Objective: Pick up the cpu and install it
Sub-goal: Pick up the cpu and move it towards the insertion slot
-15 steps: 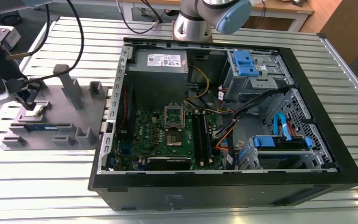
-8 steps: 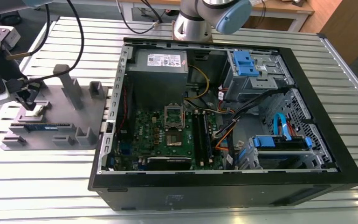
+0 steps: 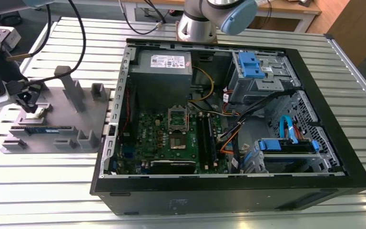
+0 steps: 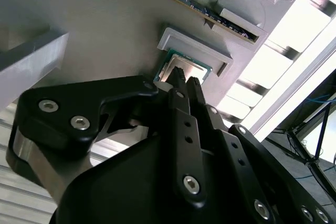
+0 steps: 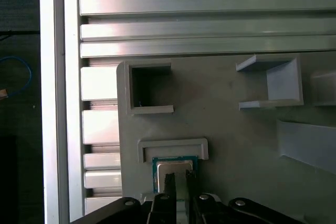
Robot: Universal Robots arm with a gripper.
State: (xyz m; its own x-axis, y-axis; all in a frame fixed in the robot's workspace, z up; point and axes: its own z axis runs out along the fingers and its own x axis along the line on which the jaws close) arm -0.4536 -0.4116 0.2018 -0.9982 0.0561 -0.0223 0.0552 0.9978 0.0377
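The cpu point(image 5: 176, 164), a small square chip with a silvery top and green rim, lies flat in a shallow grey nest on the fixture plate point(image 3: 59, 112). In the second wrist view the cpu point(image 4: 190, 66) sits just beyond the black fingertips. My gripper point(image 3: 32, 101) hangs over the plate at the exterior view's left, apart from the computer case. In both wrist views the gripper point(image 5: 179, 176) point(image 4: 185, 78) stands right above the chip with its two fingers close together, covering part of the metal top. The chip rests in its nest.
The open computer case point(image 3: 335, 157) fills the exterior view's middle and right; its green motherboard point(image 3: 160, 138) has a metal socket frame point(image 3: 177, 119). A long memory stick point(image 3: 46, 129) lies on the plate. Grey posts point(image 3: 75, 93) rise beside the gripper. A second arm's base point(image 3: 199, 24) stands behind the case.
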